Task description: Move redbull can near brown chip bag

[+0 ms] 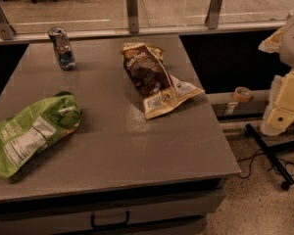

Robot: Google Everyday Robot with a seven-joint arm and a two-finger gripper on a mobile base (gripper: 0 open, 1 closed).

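Note:
The redbull can (61, 48), slim and silver-and-blue, stands upright at the back left of the grey table (137, 151). The brown chip bag (153, 78), dark brown with white lettering and cream edges, lies at the back right of the table, well to the right of the can. My gripper (283, 104) shows as cream-coloured parts at the right edge of the view. It is off the table, far from the can, and holds nothing that I can see.
A large green chip bag (32, 133) lies at the table's front left. A glass railing with metal posts (132, 10) runs behind the table. A tape roll (242, 94) sits on a ledge at right. A black stand and cables (270, 160) lie on the floor.

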